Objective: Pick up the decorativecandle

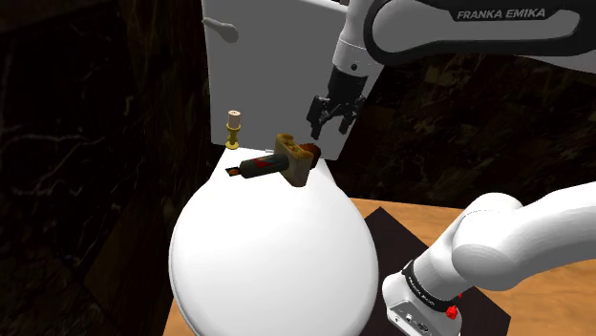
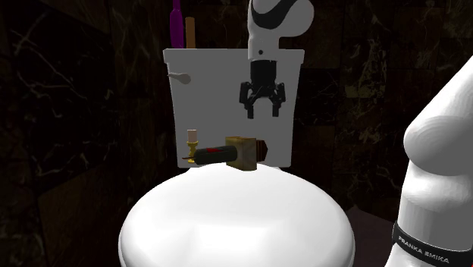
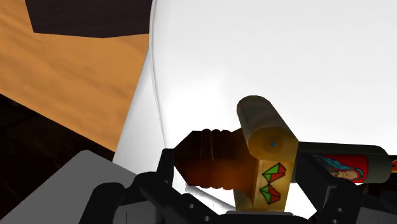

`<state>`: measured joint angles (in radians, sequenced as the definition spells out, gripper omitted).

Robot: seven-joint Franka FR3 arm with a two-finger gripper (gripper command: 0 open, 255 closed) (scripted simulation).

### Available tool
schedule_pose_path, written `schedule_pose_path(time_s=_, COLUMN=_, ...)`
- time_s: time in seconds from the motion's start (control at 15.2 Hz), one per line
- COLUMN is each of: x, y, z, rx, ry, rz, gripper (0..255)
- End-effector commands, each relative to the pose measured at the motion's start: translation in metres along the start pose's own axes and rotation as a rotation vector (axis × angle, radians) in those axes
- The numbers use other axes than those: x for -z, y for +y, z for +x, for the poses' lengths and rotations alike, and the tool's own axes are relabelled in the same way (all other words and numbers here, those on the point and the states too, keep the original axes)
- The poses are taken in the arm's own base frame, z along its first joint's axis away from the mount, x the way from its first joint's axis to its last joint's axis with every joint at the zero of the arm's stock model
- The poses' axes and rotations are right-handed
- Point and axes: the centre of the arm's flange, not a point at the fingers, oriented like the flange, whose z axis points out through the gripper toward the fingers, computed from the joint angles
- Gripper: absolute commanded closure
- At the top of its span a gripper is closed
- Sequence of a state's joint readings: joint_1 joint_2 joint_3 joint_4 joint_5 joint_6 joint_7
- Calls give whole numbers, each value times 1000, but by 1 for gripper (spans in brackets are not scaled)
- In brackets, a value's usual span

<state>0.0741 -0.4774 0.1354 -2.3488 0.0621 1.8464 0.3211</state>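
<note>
Standing upright at the toilet lid's (image 1: 267,258) rear edge, before the tank (image 1: 267,57), the one small pale candle (image 1: 232,126) on its gold holder is untouched; approach and grasp remain. Beside it lie one dark labelled cylinder (image 1: 260,169) and one wooden piece (image 1: 291,153), above which the gripper (image 1: 331,129) hangs, jaws wide and empty.

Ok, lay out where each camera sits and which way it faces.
Shoulder view: high beside the arm, looking down over the toilet lid toward the tank; arm and gripper show.
Second exterior view: before the lid, facing the tank; gripper, arm link.
Wrist view: on the hand, looking down at the wooden block; black fingers.
All share the block.
</note>
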Motion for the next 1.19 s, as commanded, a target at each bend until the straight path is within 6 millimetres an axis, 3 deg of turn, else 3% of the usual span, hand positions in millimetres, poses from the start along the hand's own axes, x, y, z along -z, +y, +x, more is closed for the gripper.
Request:
schedule_pose_path(time_s=0.0, x=-21, y=-18, z=11, rx=-3, ry=-27, rz=15, gripper=0)
schedule_pose_path(time_s=0.2, x=-50, y=-42, z=24, rx=-6, ry=-66, rz=35, gripper=0)
schedule_pose_path(time_s=0.73, x=-90, y=-43, z=25, rx=-6, ry=-66, rz=35, gripper=0)
schedule_pose_path(time_s=0.86, x=-90, y=-43, z=25, rx=-6, ry=-66, rz=35, gripper=0)
schedule_pose_path(time_s=0.92, x=-90, y=-42, z=25, rx=-6, ry=-66, rz=35, gripper=255)
schedule_pose_path(time_s=1.12, x=-90, y=-43, z=25, rx=-6, ry=-66, rz=35, gripper=255)
